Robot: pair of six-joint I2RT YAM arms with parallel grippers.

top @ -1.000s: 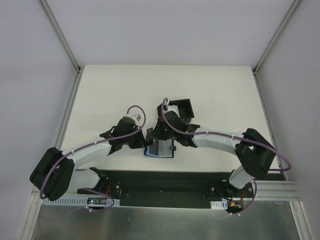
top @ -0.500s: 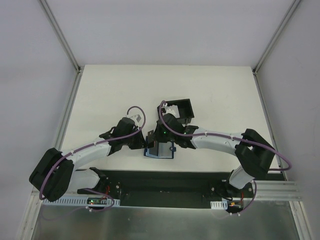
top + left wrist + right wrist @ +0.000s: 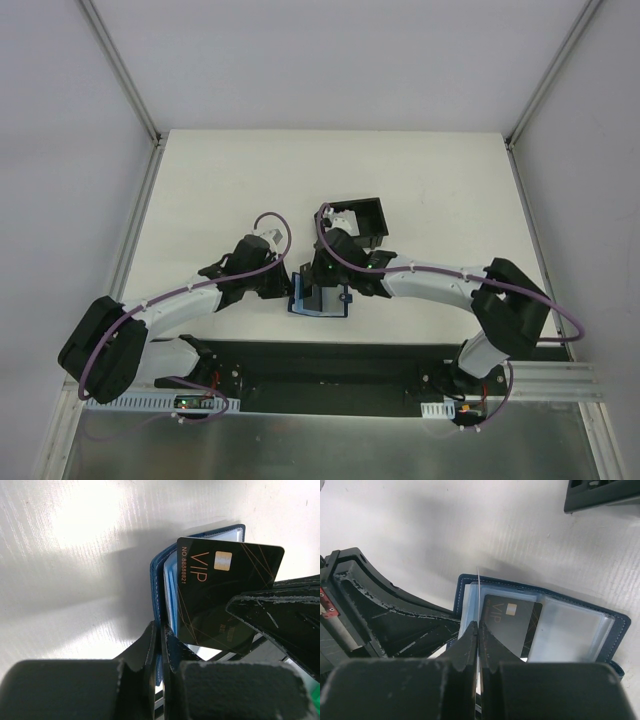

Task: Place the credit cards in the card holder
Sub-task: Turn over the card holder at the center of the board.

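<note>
The credit card (image 3: pixel 225 600), a dark VIP one, is standing on edge over the open card holder (image 3: pixel 570 630), clamped in the right gripper (image 3: pixel 478 626) I am steering. The left gripper (image 3: pixel 160 630) is biting shut on the holder's cover, pinning it open. I should be easing the card squarely into a pocket mouth. The black tray (image 3: pixel 600 495) is sitting well apart; the left gripper is crowding the slot.
</note>
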